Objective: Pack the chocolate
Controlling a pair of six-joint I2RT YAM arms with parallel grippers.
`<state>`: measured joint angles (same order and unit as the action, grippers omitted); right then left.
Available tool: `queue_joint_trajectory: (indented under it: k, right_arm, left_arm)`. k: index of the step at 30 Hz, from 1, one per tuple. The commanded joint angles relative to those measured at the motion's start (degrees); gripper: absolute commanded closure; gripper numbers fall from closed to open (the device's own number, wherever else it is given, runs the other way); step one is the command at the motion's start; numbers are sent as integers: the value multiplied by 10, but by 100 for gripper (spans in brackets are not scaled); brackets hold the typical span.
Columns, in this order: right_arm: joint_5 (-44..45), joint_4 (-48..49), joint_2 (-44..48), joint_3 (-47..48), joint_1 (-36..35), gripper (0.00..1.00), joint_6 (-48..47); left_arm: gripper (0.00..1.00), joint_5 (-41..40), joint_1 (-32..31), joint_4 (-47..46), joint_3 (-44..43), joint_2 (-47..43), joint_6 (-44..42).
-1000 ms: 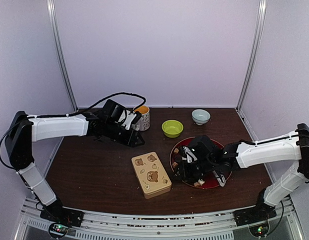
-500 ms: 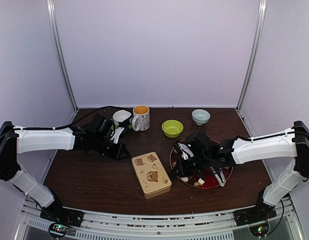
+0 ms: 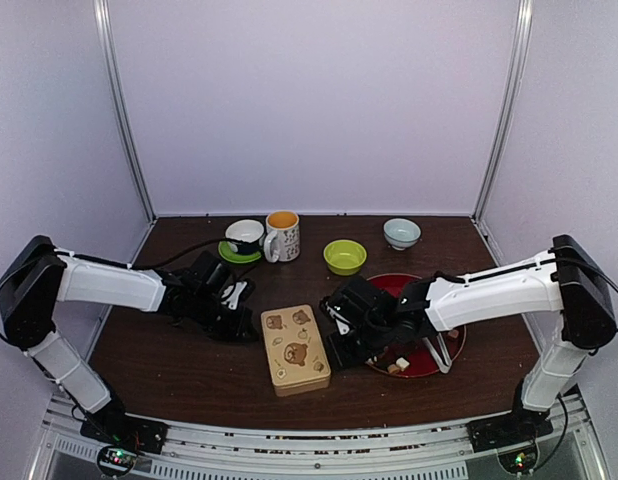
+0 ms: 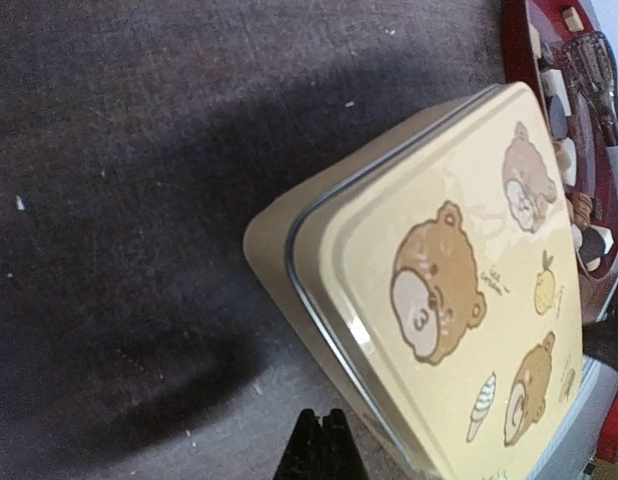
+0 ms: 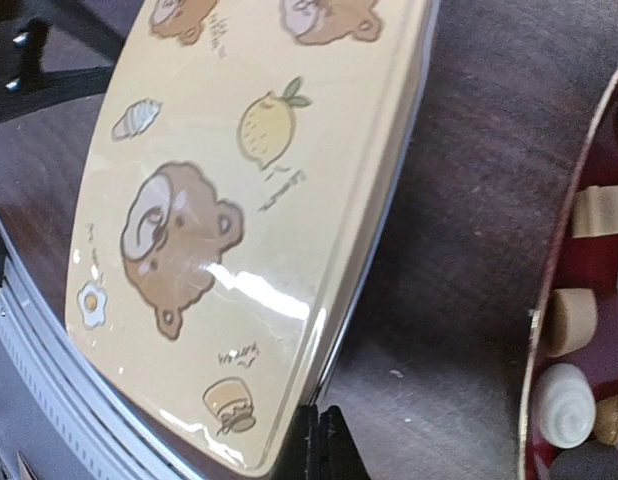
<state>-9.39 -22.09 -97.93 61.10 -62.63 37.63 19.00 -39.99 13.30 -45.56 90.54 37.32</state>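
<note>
A cream tin [image 3: 295,349] printed with bears lies shut on the dark table, also filling the left wrist view [image 4: 459,300] and the right wrist view [image 5: 239,200]. The chocolate [image 3: 397,366] lies on a red plate [image 3: 457,345] right of the tin, as tan and white pieces [image 5: 569,320] and at the edge of the left wrist view [image 4: 595,240]. My left gripper [image 3: 251,322] is shut and empty at the tin's left side [image 4: 324,440]. My right gripper [image 3: 335,350] is shut and empty, its tips [image 5: 324,440] against the tin's right edge.
Silver tongs [image 3: 439,355] lie on the plate. Along the back stand a white cup on a green saucer [image 3: 244,236], a patterned mug [image 3: 283,236], a green bowl [image 3: 345,257] and a pale bowl [image 3: 401,233]. The table's metal front rail runs just below the tin.
Both arms have come in to the tin, the left from the back cups, the right from over the plate. Both grippers have shut. The tin has shifted slightly left.
</note>
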Motion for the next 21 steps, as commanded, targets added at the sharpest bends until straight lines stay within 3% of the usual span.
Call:
queue_joint_trajectory:
  k: [1,10,14,17,21]
  right_arm:
    - [-14,7,5,13,-14,100,14]
    - [40,2,65,-18,11,100,12]
    - [43,18,75,-33,31,100,20]
    - [24,75,92,-62,47,100,28]
    - [-45,234,110,-130,82,100,61]
  left_arm:
    - [100,10,-4,-28,-35,34,11]
    - [100,34,-3,-105,-58,90,20]
    - [100,12,-3,-96,-79,99,15]
    - [100,-14,-2,-70,-89,92,0]
    - [100,-27,-1,-141,-28,14,-5]
